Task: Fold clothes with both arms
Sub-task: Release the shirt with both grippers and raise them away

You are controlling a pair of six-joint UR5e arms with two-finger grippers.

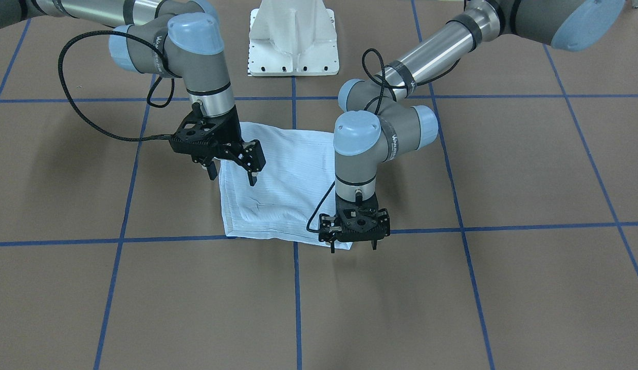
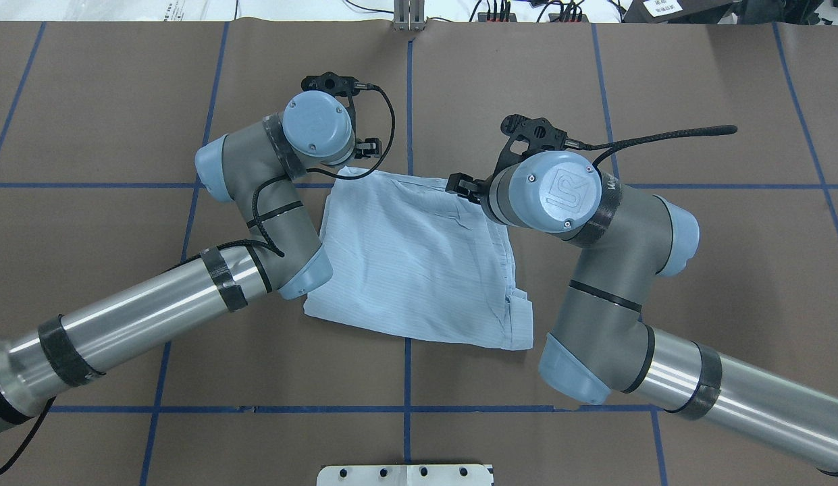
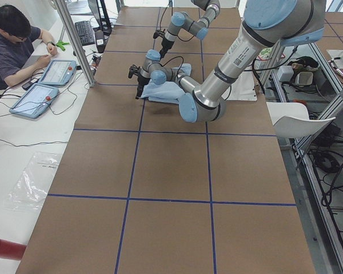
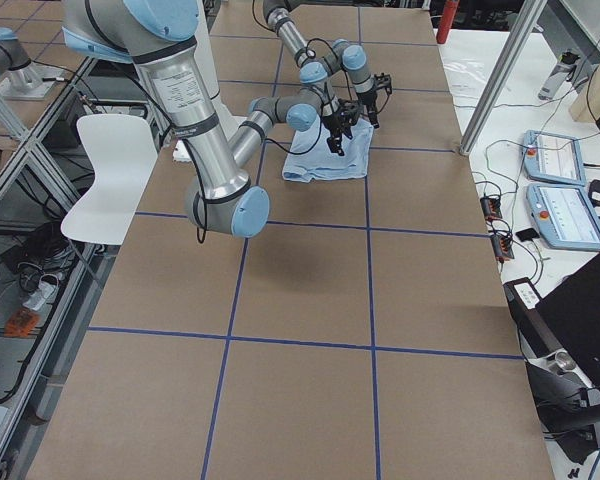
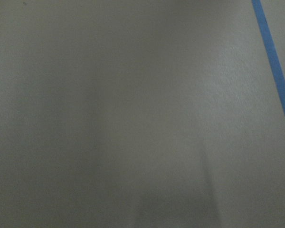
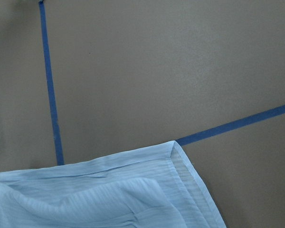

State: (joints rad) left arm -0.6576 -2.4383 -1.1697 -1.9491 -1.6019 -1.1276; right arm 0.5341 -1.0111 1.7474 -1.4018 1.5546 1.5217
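The clothes are one pale-blue pinstriped shirt (image 1: 283, 185), folded into a rough rectangle and lying flat on the brown table (image 1: 504, 288). My left gripper (image 1: 353, 246) points down at a tilt over the shirt's corner farthest from the robot; it is open, with nothing between its fingers. My right gripper (image 1: 232, 176) hangs tilted above the opposite side edge, also open and empty. In the overhead view the shirt (image 2: 419, 263) lies between the two wrists. The right wrist view has one hemmed shirt corner (image 6: 109, 194) on the table. The left wrist view is a blur of bare table.
Blue tape lines (image 1: 295, 298) grid the brown table. The white pedestal base (image 1: 293, 41) stands at the robot's side. A person (image 3: 17, 51) sits at a side desk with pendants. A white chair (image 4: 110, 170) stands beside the table.
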